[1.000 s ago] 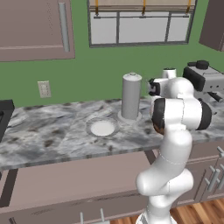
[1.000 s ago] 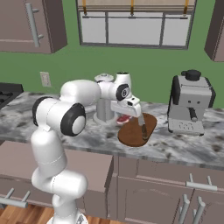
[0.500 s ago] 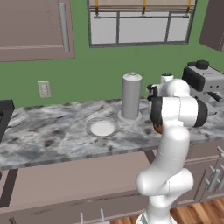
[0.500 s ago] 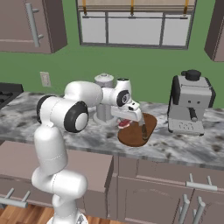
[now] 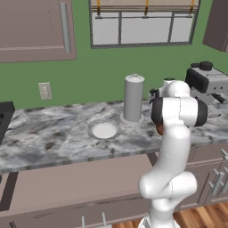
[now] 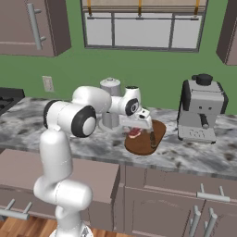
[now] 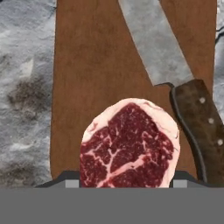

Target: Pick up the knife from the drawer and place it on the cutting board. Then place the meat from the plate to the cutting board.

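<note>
1. The gripper (image 6: 139, 129) pinches the meat (image 7: 130, 144) just above the cutting board (image 7: 92, 78), apparently so it can be set down there.
2. The knife (image 7: 175, 74) already lies on the board, just right of the meat.
3. The plate (image 5: 104, 130) sits bare on the grey marbled counter (image 5: 53, 133), left of the canister (image 5: 133, 98); a coffee machine (image 6: 200, 111) stands far right.
</note>
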Controlling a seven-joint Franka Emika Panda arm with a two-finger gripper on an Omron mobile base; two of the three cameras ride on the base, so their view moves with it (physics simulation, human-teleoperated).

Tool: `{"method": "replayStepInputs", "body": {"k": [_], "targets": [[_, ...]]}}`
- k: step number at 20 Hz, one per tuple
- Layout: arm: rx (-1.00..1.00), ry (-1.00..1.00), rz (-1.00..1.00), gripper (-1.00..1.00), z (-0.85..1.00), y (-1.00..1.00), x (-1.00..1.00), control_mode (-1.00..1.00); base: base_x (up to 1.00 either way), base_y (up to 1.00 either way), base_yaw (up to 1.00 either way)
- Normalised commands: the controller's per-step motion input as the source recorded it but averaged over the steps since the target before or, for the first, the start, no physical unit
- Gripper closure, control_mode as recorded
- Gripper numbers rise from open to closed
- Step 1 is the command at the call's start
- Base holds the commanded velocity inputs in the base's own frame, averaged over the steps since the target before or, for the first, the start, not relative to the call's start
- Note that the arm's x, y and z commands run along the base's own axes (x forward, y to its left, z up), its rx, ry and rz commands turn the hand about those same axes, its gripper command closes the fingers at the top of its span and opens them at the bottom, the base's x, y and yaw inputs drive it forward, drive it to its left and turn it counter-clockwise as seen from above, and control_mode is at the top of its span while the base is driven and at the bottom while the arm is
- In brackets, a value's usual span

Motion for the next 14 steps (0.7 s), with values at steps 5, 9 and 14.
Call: {"method": "replayStepInputs", "body": {"k": [5,9,14], "targets": [[0.01,0.00,0.09,1.00,-0.24,-0.11,0.03,-1.00,0.00,0.00,0.00],[0.00,0.00,0.07,1.00,-0.31,-0.04,0.00,-1.00,0.00,0.00,0.00],[0.00,0.00,0.05,1.00,-0.28,0.00,0.00,-1.00,0.00,0.00,0.00]]}}
